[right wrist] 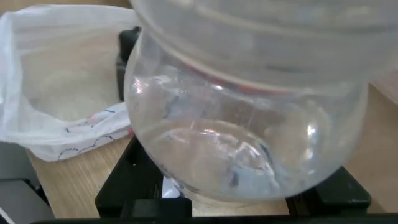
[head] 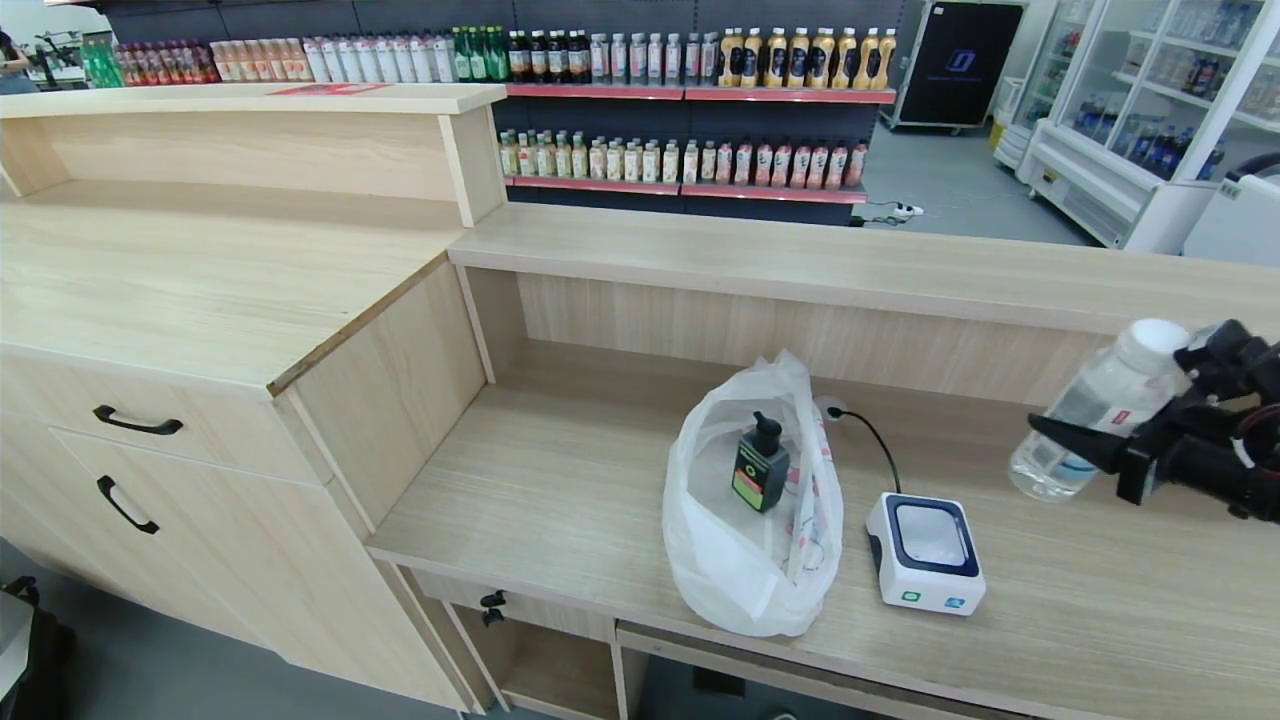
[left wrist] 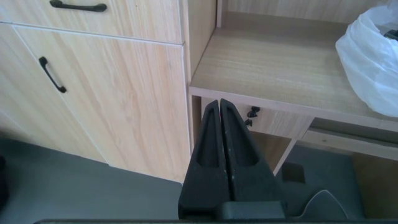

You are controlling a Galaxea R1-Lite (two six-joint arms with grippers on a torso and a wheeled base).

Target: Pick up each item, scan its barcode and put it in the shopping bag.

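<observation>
1. The right end effector [head: 1130, 405] hangs above the right end of the desk [head: 560, 490], pinching a clear water bottle [head: 1100, 385] between its dark fingers. The bottle is tilted, its white cap towards the back wall of the desk recess and its base lower, off the desk.
2. In the right wrist view the bottle [right wrist: 249, 124] sits close against the camera, with a black finger [right wrist: 124, 186] under it.
3. The shopping bag [head: 720, 560] stands near the middle of the desk, its mouth open upward. Its lower end lies close to the desk's front edge. A dark pump bottle [head: 760, 470] stands upright inside it.
4. The scanner [head: 925, 550] lies just beside the bag on the bag's right, also near the front edge. Its cable [head: 880, 440] runs back to the rear wall.
5. Bare desk lies between the scanner and the held bottle, and more lies left of the bag up to the side panel of the raised cabinet [head: 200, 500].
6. The left end effector [left wrist: 221, 134] has its fingers pressed together, gripping nothing. It hangs above the level of the desk top, in front of the cabinet's side where that meets the desk's left front corner.
</observation>
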